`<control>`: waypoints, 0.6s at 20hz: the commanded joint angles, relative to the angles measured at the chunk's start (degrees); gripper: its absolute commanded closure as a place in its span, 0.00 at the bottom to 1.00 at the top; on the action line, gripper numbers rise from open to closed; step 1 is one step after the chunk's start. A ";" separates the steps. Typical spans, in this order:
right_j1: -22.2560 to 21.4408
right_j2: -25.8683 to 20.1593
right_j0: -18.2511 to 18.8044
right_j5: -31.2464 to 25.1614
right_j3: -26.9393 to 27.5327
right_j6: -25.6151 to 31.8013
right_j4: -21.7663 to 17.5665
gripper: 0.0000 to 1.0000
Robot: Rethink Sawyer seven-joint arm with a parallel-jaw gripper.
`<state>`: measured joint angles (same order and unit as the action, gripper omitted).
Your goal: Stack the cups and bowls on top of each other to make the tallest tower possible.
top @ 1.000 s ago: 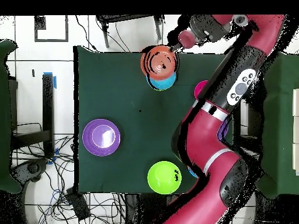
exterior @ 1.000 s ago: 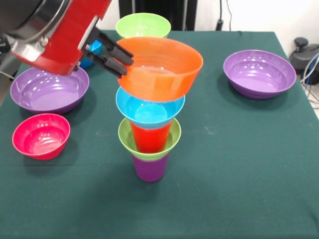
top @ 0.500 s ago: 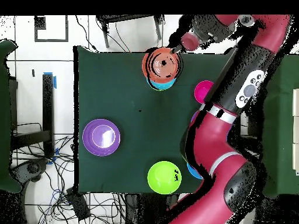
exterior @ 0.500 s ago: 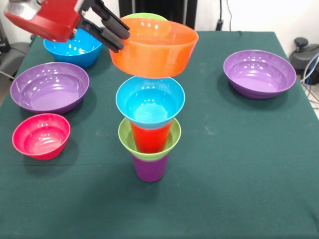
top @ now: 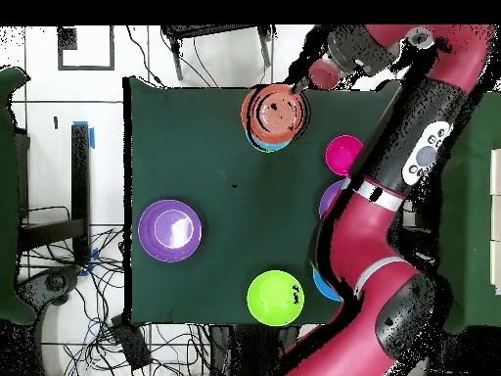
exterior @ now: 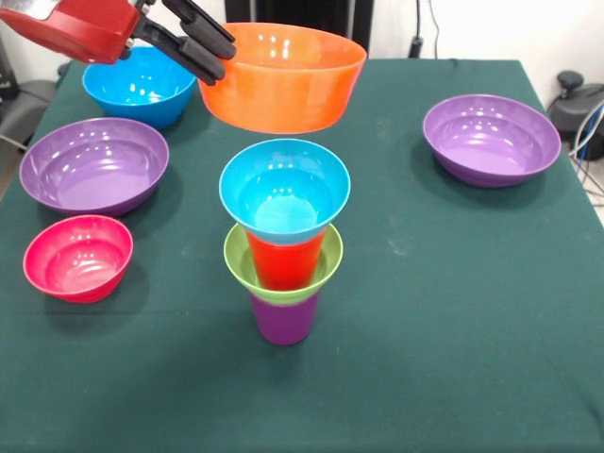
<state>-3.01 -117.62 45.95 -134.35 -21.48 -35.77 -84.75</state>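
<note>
Gripper: the gripper (exterior: pixel 209 47) came in from the upper left of the front view, its black fingers (exterior: pixel 193 21) clamped on the near-left rim of the orange bowl (exterior: pixel 283 77).
Orange bowl: held upright in the air, clear of the stack – a visible gap separated its underside from the bowl below. In the overhead view the orange bowl (top: pixel 275 111) covered most of the stack.
Tower: the tower (exterior: pixel 283 241) stood near the table's middle on the green cloth (exterior: pixel 453 311). From the bottom – 1 purple cup (exterior: pixel 283 319), 1 small lime green bowl (exterior: pixel 327 261), 1 red cup (exterior: pixel 283 260), 1 small blue bowl (exterior: pixel 283 192) on top, all nested and upright.
Loose bowls, front view: pink bowl (exterior: pixel 77 257) at left; purple bowl (exterior: pixel 93 167) just behind it; larger blue bowl (exterior: pixel 139 86) at far left, under the gripper body; second purple bowl (exterior: pixel 491 138) at right, well apart from the stack.
Second lime green bowl: hidden behind the orange bowl in the front view; the overhead view showed the lime green bowl (top: pixel 275 298) near the arm's base.
Arm: the red arm (top: pixel 391 206) lay along the table's right edge in the overhead view, probably covering part of 1 purple bowl – hard to tell.
</note>
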 commanded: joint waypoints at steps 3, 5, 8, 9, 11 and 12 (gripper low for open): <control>-0.17 12.80 -0.96 4.59 1.67 -5.11 3.01 1.00; -0.04 13.61 -0.73 4.85 1.19 -5.83 4.31 1.00; 0.08 14.97 -0.51 4.98 0.57 -6.58 6.28 1.00; 0.07 15.68 -0.41 5.32 0.10 -6.81 7.12 1.00; -0.33 17.20 -0.56 5.11 0.07 -7.26 7.25 1.00; -0.43 17.66 -0.66 4.98 0.22 -7.24 7.33 1.00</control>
<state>-3.01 -111.63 45.95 -134.35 -21.51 -35.77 -78.15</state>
